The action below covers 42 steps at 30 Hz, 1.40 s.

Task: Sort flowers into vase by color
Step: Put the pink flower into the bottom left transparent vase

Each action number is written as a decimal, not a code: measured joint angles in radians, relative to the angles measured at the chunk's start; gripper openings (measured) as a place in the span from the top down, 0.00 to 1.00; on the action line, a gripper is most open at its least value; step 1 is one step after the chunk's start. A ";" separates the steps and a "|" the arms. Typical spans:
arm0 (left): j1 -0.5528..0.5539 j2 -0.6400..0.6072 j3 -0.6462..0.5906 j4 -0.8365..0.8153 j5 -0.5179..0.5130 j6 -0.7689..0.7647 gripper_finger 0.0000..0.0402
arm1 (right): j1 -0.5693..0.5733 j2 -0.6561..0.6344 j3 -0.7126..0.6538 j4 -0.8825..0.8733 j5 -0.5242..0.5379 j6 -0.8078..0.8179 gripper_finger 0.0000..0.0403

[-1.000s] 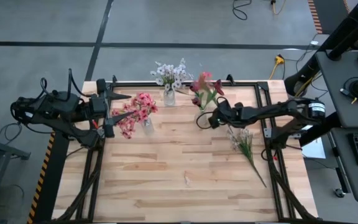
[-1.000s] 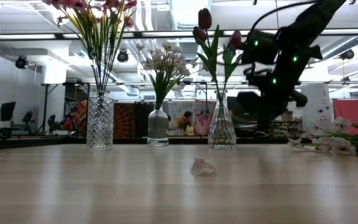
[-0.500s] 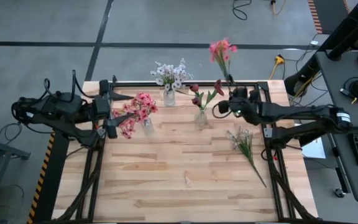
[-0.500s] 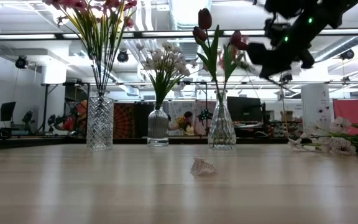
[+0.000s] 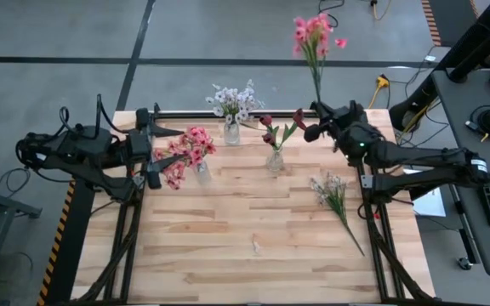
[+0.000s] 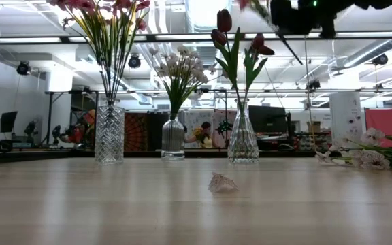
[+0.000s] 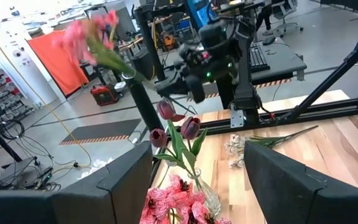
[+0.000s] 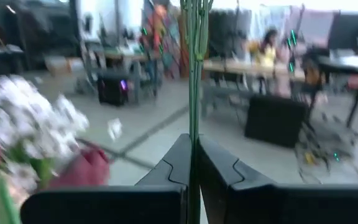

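Item 1, nearest the front edge: a small pale scrap [image 5: 256,245] lying on the bare table [image 5: 194,246]. It has not moved. Not mine to handle yet.

Item 2, right side, mid-table: the loose white-lilac stems [image 5: 333,194], lying flat, blooms toward the vases, stalks trailing to the front. They have not been touched and still wait for sorting.

Item 3, the row of three vases further back. The pink-blossom vase [image 5: 202,173] stands on the left and holds a full bunch. The tulip vase [image 5: 275,161] stands on the right and now holds dark red blooms only. The white-blossom vase [image 5: 230,133] stands behind and between them.

Item 4, my left claw [image 5: 155,158]: fingers apart, holding nothing, parked just beside the pink-blossom vase, where it was a second ago.

Item 5, my right claw [image 5: 315,120]: pinched together on the pink stem [image 5: 316,78]. A second ago it was low, close by the tulip vase, with the pink blooms among the red ones. It has since swung up and back to the far edge. The stem now stands upright, blooms high above everything, well clear of the tulips.

Entry note: I judge the pink stem freed from the wrong company. What is left for it is the carry leftward to the pink-blossom vase and threading the stalk into its neck.
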 joint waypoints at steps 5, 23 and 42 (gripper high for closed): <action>0.000 0.006 0.000 0.002 0.000 0.000 0.41 | 0.061 -0.002 0.069 0.113 -0.093 -0.188 0.97; 0.000 0.135 0.000 0.164 0.166 0.057 0.41 | 0.294 0.134 0.424 -0.007 -0.740 -0.290 0.97; -0.131 0.306 -0.034 0.389 0.203 0.080 0.41 | 0.490 0.397 0.317 0.387 -0.788 -0.324 0.97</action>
